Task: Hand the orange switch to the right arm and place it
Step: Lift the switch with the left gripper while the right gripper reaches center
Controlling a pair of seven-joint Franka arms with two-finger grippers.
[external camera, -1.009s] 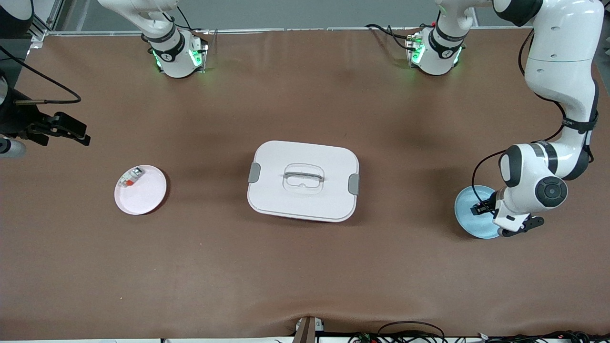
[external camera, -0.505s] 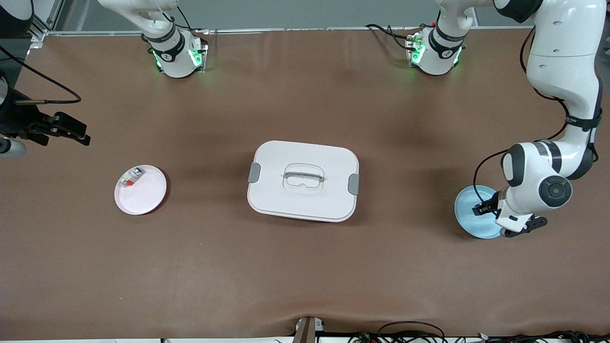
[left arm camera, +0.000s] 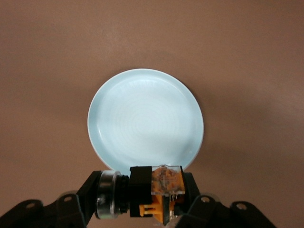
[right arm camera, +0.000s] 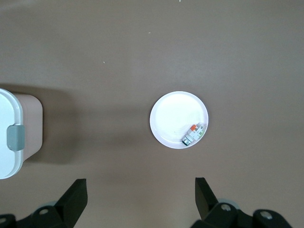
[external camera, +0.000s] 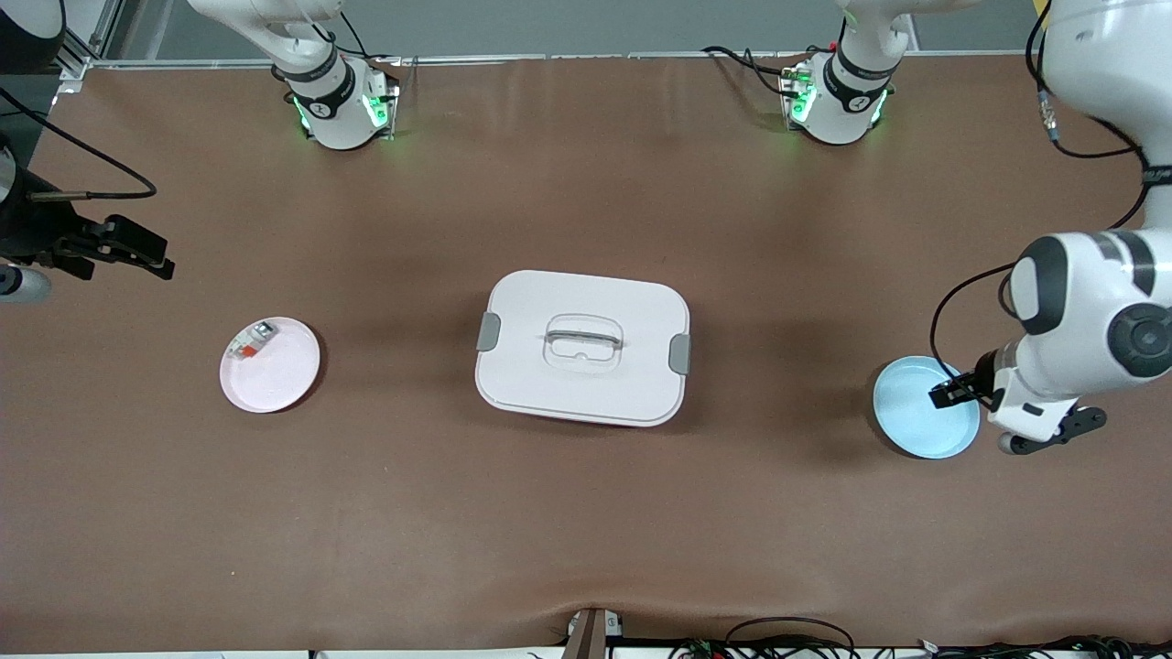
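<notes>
My left gripper (external camera: 952,394) is shut on the orange switch (left arm camera: 161,186), a small black block with an orange middle and a silver ring at one end. It holds the switch in the air over the edge of the light blue plate (external camera: 918,416), which lies bare in the left wrist view (left arm camera: 145,118). The switch spans the jaws of the left gripper (left arm camera: 147,194). My right gripper (external camera: 165,260) is open and empty. It hangs over the table at the right arm's end, and its fingers frame bare table in the right wrist view (right arm camera: 140,190).
A pink plate (external camera: 279,380) holds a small white-and-grey piece with a red-orange patch (external camera: 251,341); the plate (right arm camera: 173,114) and the piece (right arm camera: 193,133) also show in the right wrist view. A white lidded box (external camera: 582,348) stands mid-table.
My left arm has risen and shifted toward its own end of the table, lifting the switch from the blue plate's middle to over its edge. The right arm has not moved.
</notes>
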